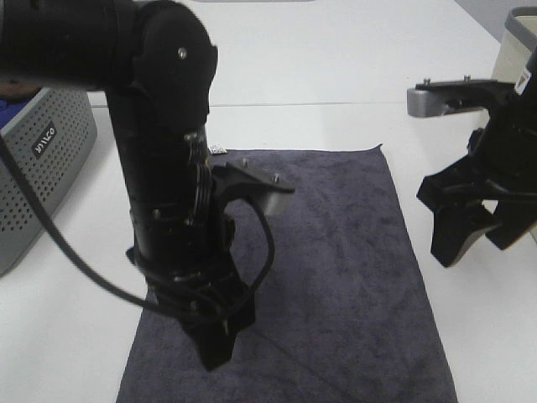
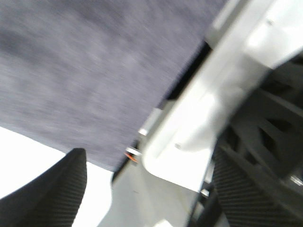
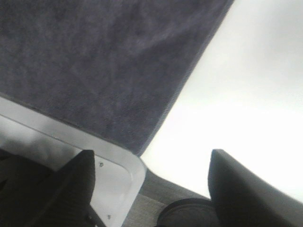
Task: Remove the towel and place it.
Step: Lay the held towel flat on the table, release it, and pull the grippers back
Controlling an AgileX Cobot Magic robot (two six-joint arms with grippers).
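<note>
Now the towel (image 1: 352, 277) lies spread flat on the white worktop (image 1: 336, 67), a dark charcoal-grey rectangle with its long sides running from far to near. Its near end runs out of the high view. A small pale tag (image 1: 218, 149) shows at its far left corner.

The left gripper (image 1: 220, 340) hangs over the near left part of the towel, fingers pointing down at the cloth. Whether the tips touch the pile cannot be told from the high view. In the blurred left wrist view the left gripper (image 2: 150, 156) has its two ribbed fingers (image 2: 57, 189) standing wide apart with nothing between them, and the towel (image 2: 94, 71) fills the area beyond.

The right gripper (image 1: 474, 239) hovers off the towel's right edge, above bare worktop and clear of the cloth. In the right wrist view the right gripper (image 3: 151, 153) is also spread wide and holds nothing. The towel (image 3: 94, 61) and its straight edge lie to one side there, with bright worktop (image 3: 246, 85) on the other.

A grey perforated basket (image 1: 42, 168) stands at the left edge of the worktop, well apart from the towel. A pale container (image 1: 520, 42) with a grey rim sits at the far right corner.
</note>
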